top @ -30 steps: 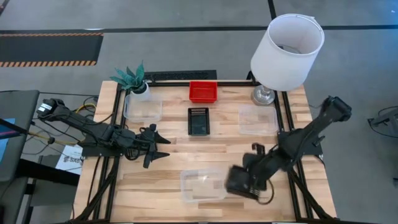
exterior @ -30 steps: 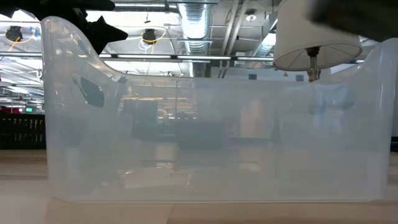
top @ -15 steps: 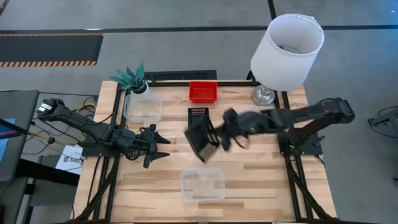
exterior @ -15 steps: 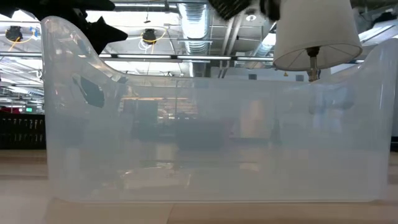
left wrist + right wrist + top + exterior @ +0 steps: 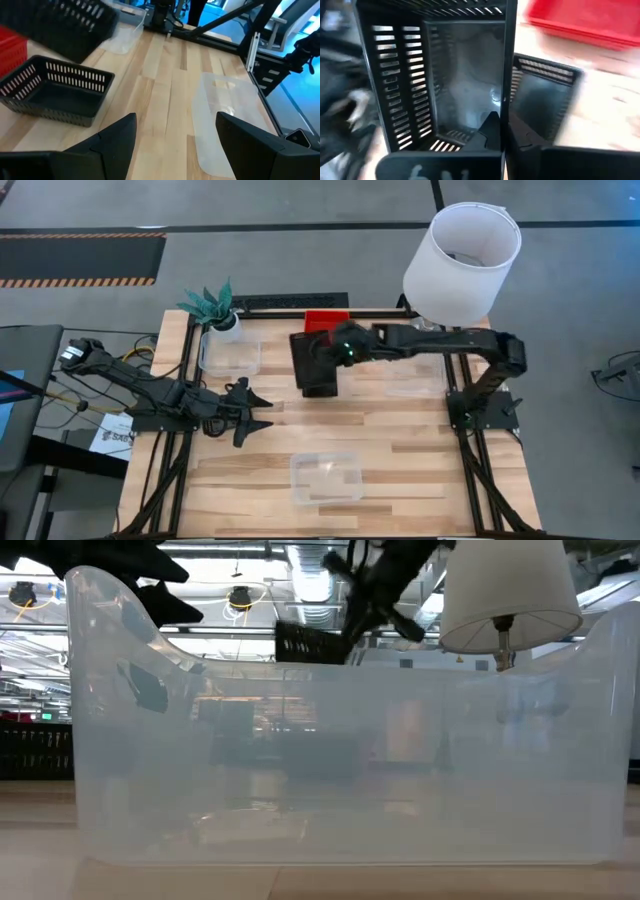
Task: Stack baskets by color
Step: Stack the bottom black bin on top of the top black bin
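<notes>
My right gripper (image 5: 336, 352) is shut on a black basket (image 5: 303, 346), which it holds in the air over a second black basket (image 5: 322, 385) resting on its bottom at the table's middle. A red basket (image 5: 322, 319) sits just beyond them, partly hidden. Clear baskets lie at the far left (image 5: 230, 356), under my right arm (image 5: 412, 380) and near the front edge (image 5: 326, 477). My left gripper (image 5: 255, 412) waits open at the left, pointing toward the middle, with nothing between its fingers. My right gripper pinches one side wall of the black basket at its rim (image 5: 508, 95). One finger (image 5: 489, 131) is inside the basket and the other outside. The fingers slant down from the table's right. The basket hangs tilted, lifted clear above the other black basket (image 5: 545, 100).
A white lamp (image 5: 462, 250) stands at the far right corner and a small potted plant (image 5: 212, 308) at the far left. In the low view the near clear basket (image 5: 340, 770) fills most of the picture. Bare wood lies between the near basket and the black ones.
My right gripper has swung from the near right of the table toward the far edge and the left, carrying the black basket. Its wrist has rolled, and the basket has turned with it. It now hangs over the black basket at the middle.
</notes>
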You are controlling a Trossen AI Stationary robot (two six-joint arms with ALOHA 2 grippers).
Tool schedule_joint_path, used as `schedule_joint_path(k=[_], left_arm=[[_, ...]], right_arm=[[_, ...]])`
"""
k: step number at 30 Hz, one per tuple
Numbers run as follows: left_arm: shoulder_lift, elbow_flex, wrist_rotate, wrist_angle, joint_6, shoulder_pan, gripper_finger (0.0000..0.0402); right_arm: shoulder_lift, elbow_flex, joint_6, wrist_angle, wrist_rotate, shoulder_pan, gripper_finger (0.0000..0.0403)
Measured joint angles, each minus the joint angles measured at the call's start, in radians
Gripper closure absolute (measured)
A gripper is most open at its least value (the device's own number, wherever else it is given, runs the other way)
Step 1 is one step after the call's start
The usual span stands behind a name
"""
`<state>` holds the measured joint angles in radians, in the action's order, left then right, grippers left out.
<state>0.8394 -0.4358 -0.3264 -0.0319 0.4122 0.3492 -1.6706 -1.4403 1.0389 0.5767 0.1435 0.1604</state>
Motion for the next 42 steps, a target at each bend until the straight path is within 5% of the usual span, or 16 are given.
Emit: schedule_joint_path(k=[7,42], left_arm=[[0.000,0.000,0.020,0.013,-0.004,0.000,0.0142],[0.000,0.000,0.032,0.034,0.037,0.000,0.0142]], right_arm=[[-0.111,-0.010,0.046,0.040,-0.113,0.053,0.0396],[-0.184,0.010,0.167,0.152,-0.137,0.088,0.0396]])
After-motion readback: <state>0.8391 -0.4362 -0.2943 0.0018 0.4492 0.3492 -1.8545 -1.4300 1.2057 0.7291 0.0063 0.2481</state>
